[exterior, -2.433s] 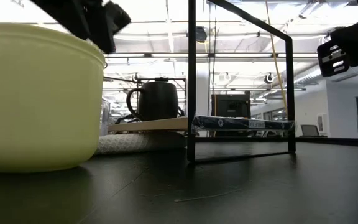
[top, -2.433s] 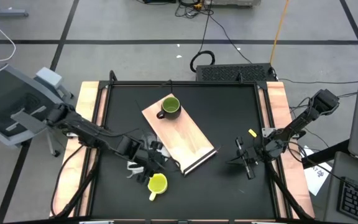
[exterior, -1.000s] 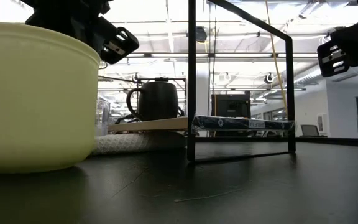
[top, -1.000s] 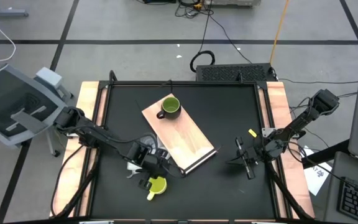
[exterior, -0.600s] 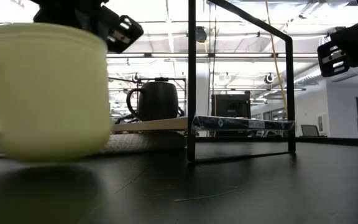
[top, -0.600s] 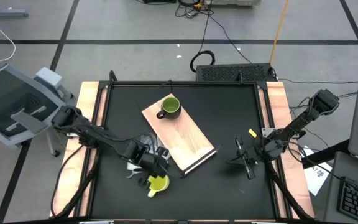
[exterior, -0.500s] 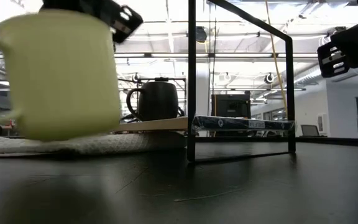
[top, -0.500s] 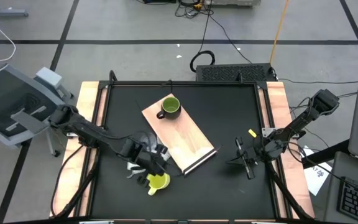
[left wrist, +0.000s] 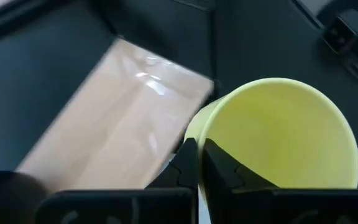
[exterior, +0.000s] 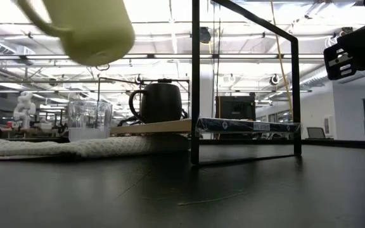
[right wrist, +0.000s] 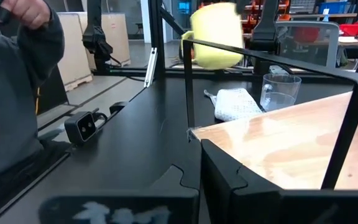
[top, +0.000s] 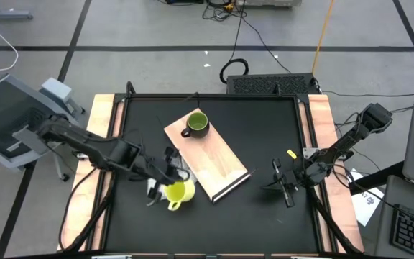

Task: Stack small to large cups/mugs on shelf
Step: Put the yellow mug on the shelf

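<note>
The left gripper (left wrist: 199, 163) pinches the rim of the bright yellow handled mug (top: 179, 193), which hangs tilted in the air at about seven o'clock of the light-wood shelf board (top: 207, 152). A second ago it sat on the black tabletop (top: 264, 129). Rigid, smooth and probably light, it could swing in a rim grip. The right gripper (top: 284, 185), at four o'clock, rests closed and empty.
</note>
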`<move>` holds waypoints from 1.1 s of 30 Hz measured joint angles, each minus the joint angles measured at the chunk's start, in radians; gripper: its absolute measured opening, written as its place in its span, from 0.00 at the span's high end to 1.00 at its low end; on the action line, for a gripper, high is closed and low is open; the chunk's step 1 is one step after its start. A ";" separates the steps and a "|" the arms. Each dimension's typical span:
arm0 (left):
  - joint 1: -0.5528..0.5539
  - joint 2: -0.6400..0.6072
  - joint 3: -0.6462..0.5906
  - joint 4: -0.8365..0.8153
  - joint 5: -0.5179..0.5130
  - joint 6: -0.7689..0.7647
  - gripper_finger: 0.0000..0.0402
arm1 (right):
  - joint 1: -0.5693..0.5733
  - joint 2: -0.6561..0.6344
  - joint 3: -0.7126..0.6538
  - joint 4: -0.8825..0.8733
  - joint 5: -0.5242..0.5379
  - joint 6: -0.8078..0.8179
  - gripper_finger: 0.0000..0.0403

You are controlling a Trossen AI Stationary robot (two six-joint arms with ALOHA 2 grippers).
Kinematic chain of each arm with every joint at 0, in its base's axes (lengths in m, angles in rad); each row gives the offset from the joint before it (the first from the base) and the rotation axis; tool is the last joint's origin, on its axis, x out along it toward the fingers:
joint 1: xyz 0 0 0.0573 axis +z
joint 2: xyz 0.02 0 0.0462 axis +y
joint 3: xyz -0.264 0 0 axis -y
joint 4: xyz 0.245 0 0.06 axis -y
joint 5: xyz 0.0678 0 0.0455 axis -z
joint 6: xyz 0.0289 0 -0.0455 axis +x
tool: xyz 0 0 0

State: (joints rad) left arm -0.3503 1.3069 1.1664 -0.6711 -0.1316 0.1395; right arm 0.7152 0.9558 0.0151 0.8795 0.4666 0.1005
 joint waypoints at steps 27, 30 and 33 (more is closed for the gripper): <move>0.450 0.246 0.450 -0.302 0.450 0.508 0.99 | 0.000 0.000 0.000 0.014 0.001 -0.008 1.00; 0.479 0.301 0.489 -0.306 0.508 0.573 0.99 | 0.000 0.000 0.000 0.014 0.001 -0.008 1.00; 0.505 0.354 0.527 -0.307 0.552 0.631 0.99 | 0.000 0.000 0.000 0.013 0.002 -0.008 1.00</move>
State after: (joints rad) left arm 0.1549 1.6606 1.6932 -0.9779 0.4206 0.7702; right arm 0.7151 0.9559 0.0151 0.8928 0.4682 0.0925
